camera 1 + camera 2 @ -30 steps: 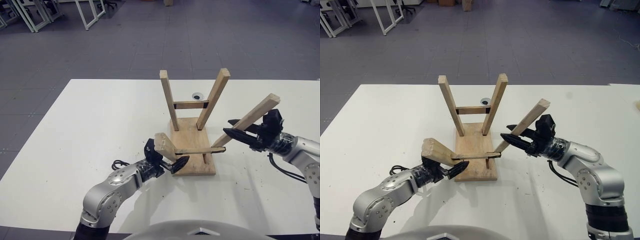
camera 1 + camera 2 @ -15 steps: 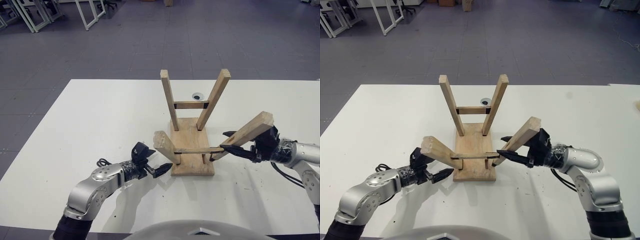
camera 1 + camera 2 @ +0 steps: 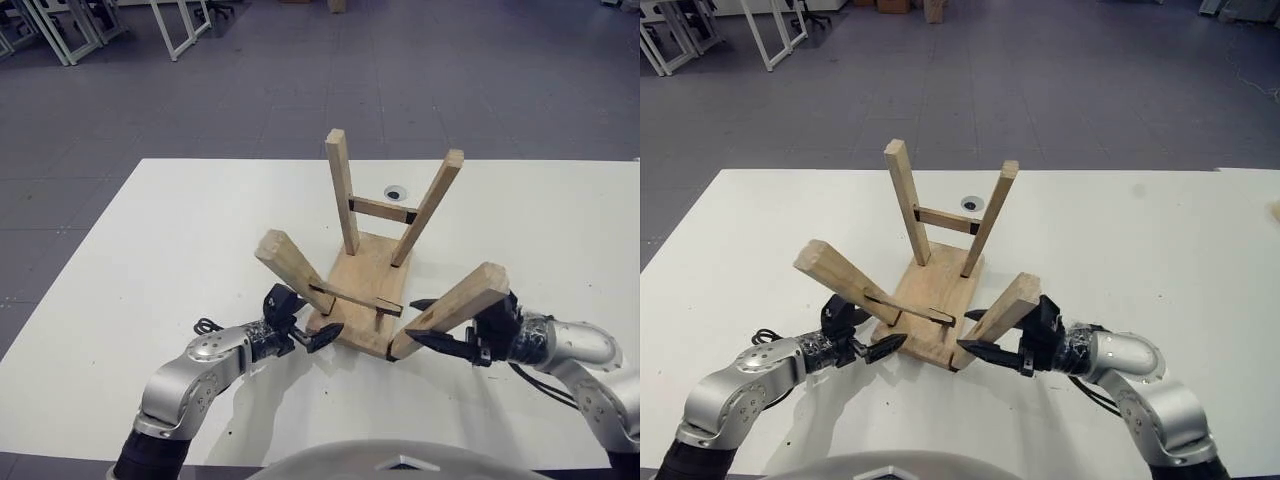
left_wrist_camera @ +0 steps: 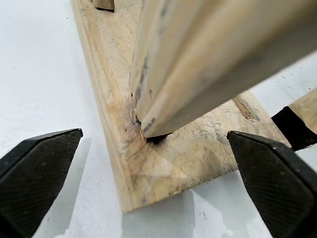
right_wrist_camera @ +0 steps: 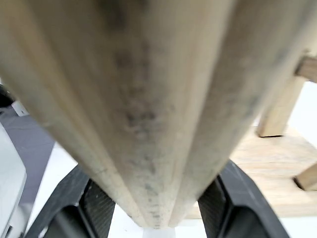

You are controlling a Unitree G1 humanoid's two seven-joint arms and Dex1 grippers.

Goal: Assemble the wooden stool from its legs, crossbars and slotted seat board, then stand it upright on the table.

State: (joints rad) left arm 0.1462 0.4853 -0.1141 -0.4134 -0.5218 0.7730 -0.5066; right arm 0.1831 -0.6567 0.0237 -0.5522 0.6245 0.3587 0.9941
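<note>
The upturned stool (image 3: 365, 270), centre frame on the table (image 3: 180, 230), had swung askew as the right gripper (image 3: 424, 323) slid down to clamp its lower-right leg (image 3: 455, 305), while the left gripper (image 3: 318, 332), having let go, sat spread wide beside the seat board (image 3: 350, 300), the legs apparently still being seated.

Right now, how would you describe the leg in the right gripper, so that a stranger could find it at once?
On the white table lies the seat board with four legs pointing up. Of the near pair, which splay outward, it is the right leg. Unlike the other three, it has the right gripper closed around it.
</note>
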